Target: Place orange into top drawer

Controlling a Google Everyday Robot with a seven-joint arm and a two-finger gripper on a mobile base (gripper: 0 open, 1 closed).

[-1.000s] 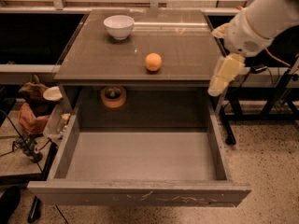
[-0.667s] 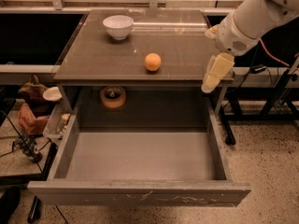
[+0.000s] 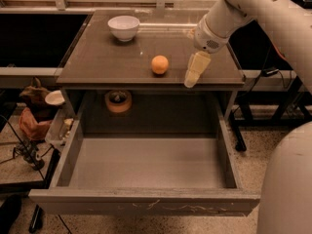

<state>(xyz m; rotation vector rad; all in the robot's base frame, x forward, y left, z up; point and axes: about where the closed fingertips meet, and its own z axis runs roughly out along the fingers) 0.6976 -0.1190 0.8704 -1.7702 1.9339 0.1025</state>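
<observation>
The orange [image 3: 159, 64] sits on the grey cabinet top [image 3: 97, 57], near its front edge, right of centre. My gripper [image 3: 193, 75] hangs from the white arm just right of the orange, a little above the top's front edge, apart from the fruit. The top drawer [image 3: 146, 162] is pulled wide open below, its plain grey floor bare, its scuffed front panel [image 3: 146, 204] nearest the camera.
A white bowl [image 3: 123, 27] stands at the back left of the cabinet top. A tan tape roll [image 3: 118, 101] lies in the recess behind the drawer. Clutter and a small white dish [image 3: 54, 98] sit at the left. Part of the robot's white body [image 3: 287, 189] fills the lower right.
The arm has swung left across the cabinet top, bringing my gripper from the right edge to just beside the orange. The orange and drawer have not moved.
</observation>
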